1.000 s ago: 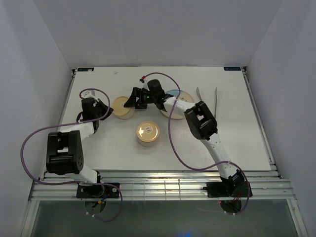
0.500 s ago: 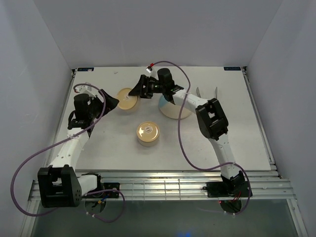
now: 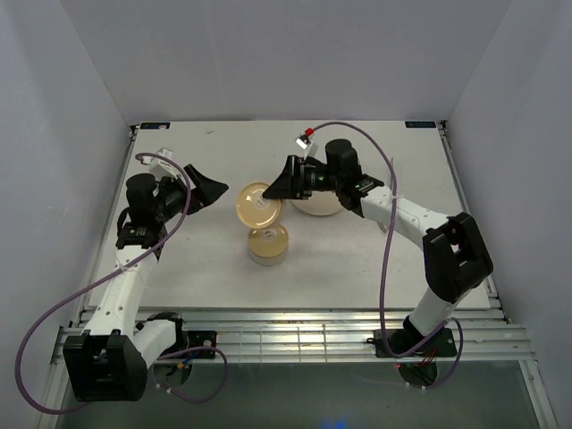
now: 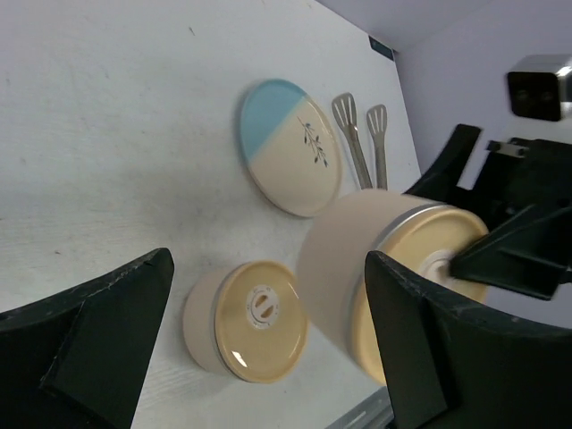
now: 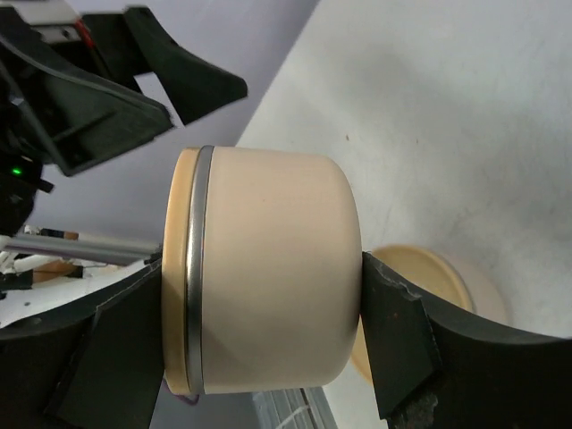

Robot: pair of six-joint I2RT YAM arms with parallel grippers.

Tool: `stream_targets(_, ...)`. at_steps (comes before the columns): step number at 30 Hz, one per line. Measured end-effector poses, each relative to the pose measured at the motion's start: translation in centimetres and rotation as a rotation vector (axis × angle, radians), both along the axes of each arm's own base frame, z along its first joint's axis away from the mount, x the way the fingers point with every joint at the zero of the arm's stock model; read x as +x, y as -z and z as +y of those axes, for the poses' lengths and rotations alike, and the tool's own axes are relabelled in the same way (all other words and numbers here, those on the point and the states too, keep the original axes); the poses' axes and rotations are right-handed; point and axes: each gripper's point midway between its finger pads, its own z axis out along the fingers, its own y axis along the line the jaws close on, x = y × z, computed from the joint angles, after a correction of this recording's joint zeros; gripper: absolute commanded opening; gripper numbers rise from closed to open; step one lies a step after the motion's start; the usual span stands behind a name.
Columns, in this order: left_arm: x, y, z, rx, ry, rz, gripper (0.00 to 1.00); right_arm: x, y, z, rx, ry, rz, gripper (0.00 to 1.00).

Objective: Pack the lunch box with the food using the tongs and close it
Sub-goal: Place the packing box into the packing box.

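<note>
Carried over since earlier, lifted tin [image 3: 257, 204] hangs tilted, clamped by right gripper [image 5: 259, 349], at 12 o'clock of other tin [image 3: 268, 243]; left gripper [image 4: 268, 268] stands wide, empty.

A matt cream wall and shiny metal rim are seen on the central tin [image 5: 268, 277]. The plate [image 4: 290, 147] is glazed glossy, the tongs [image 4: 345, 109] bare metal, the lower-left lid [image 4: 262, 308] possibly lacquered wood.
</note>
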Motion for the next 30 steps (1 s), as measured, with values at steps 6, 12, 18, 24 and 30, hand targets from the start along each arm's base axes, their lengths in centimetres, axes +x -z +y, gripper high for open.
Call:
stream_targets(6,-1.5,3.0,-3.0,-0.025,0.129,0.076,0.98,-4.1,9.0,-0.8,-0.134,-0.023,0.174,0.08)
stream_targets(12,-1.8,4.4,-3.6,-0.033,0.149,0.101,0.98,-4.5,10.6,-1.3,-0.149,-0.012,0.195,0.08)
stream_targets(18,-1.8,4.8,-4.3,-0.036,0.166,0.094,0.98,-4.2,10.5,-1.1,-0.138,-0.013,0.176,0.24)
stream_targets(24,-1.4,5.6,-4.7,-0.040,0.172,0.105,0.98,-3.8,11.0,-0.6,-0.129,-0.024,0.187,0.55)
stream_targets(30,-1.3,6.2,-4.8,-0.036,0.168,0.115,0.98,-3.4,10.9,-0.4,-0.129,-0.017,0.181,0.78)
